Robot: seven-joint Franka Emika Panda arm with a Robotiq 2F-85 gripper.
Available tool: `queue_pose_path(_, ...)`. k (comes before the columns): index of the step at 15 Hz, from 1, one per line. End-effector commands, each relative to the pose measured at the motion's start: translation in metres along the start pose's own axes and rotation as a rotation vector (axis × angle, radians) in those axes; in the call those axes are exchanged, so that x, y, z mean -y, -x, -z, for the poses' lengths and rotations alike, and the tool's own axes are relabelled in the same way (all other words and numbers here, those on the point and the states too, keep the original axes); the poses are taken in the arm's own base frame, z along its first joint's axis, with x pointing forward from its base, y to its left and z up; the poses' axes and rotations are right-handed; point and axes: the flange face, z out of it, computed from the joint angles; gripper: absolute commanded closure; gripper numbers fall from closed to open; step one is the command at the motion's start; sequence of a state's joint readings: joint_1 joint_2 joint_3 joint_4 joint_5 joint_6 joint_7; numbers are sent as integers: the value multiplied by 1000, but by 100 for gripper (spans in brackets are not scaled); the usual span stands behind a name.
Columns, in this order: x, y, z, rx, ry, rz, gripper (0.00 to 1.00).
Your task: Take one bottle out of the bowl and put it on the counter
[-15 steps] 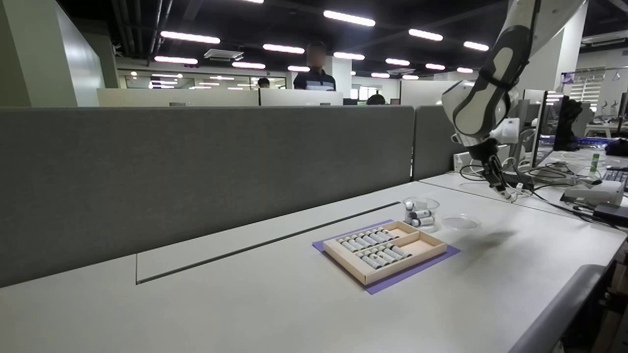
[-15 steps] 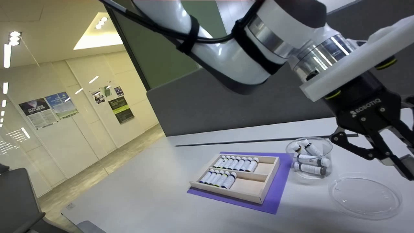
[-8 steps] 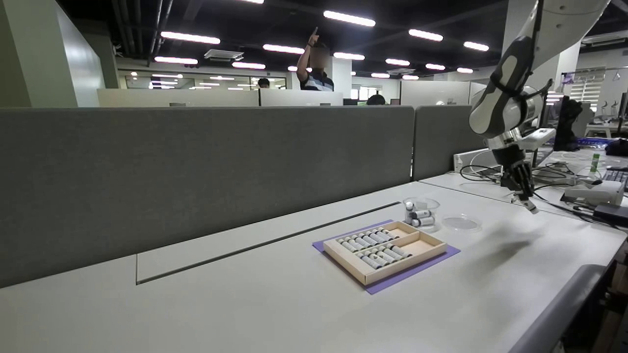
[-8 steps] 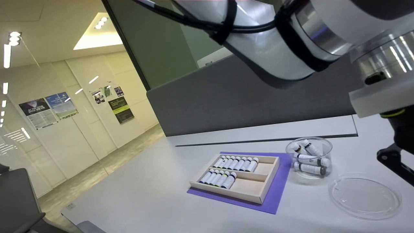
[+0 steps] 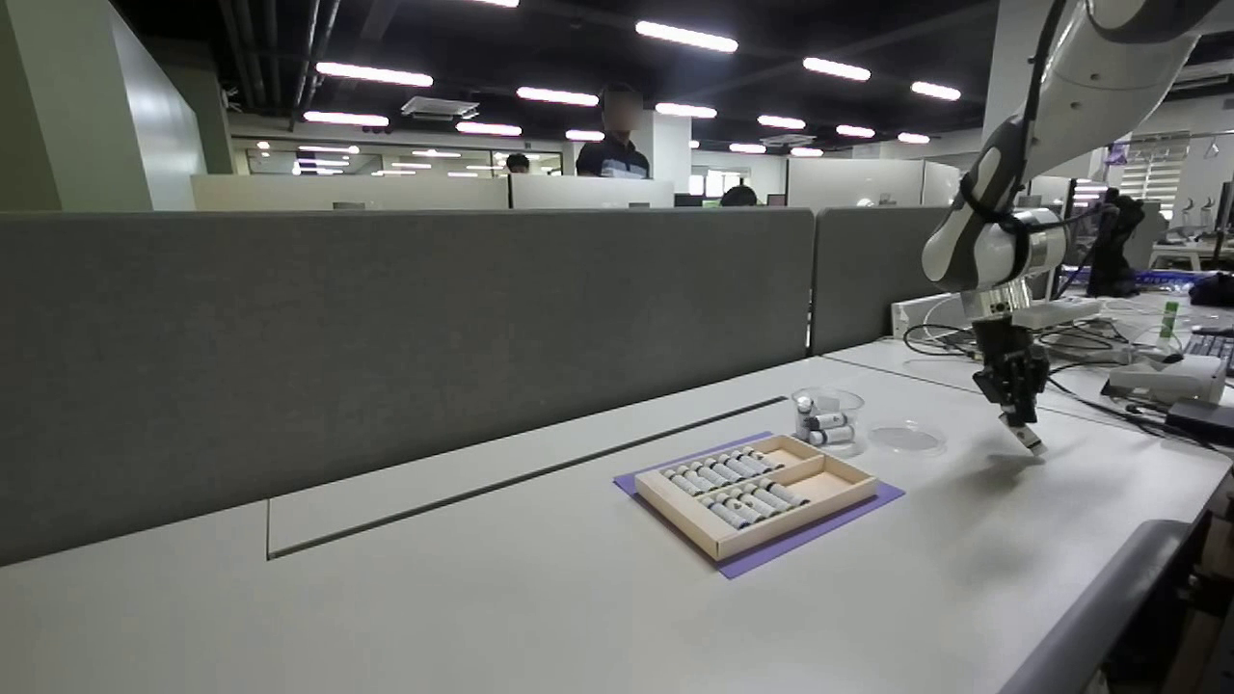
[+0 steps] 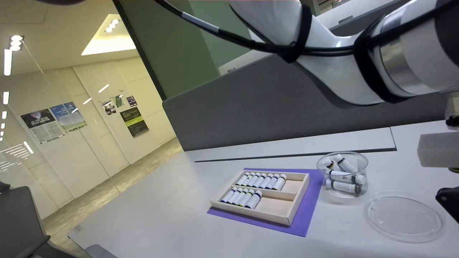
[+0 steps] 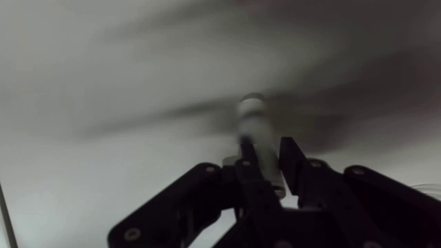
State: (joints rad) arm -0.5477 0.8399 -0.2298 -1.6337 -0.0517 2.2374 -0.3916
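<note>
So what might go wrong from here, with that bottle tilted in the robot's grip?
The bottle is held at a slant, so its lower end may meet the counter first and twist it in the end effector.
It is round-sided, so it could roll once released.
A clear disc lies nearby on the counter; a sideways move might bump it.
</note>
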Motion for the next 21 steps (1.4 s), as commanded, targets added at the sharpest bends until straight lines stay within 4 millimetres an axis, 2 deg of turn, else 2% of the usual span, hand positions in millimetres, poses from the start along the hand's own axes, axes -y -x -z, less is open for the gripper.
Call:
queue_pose_path(1, -11, -20, -5, -21, -18, -47, 95)
queue_pose_path(4, -12, -29, -8, -36, -1, -38, 95)
queue_pose_path(8, -7, -34, 4, -58, 13, -21, 95)
queue_pose_path(9, -5, -35, 8, -60, 17, -16, 66)
queue_pose_path(13, 1, -36, 18, -70, 40, 6, 36)
queue_pose_path(16, 8, -33, 35, -78, 60, 17, 12)
queue_pose_path(18, 12, -30, 55, -98, 80, 34, 1)
queue_pose_path(21, 18, -20, 95, -169, 118, 58, 0)
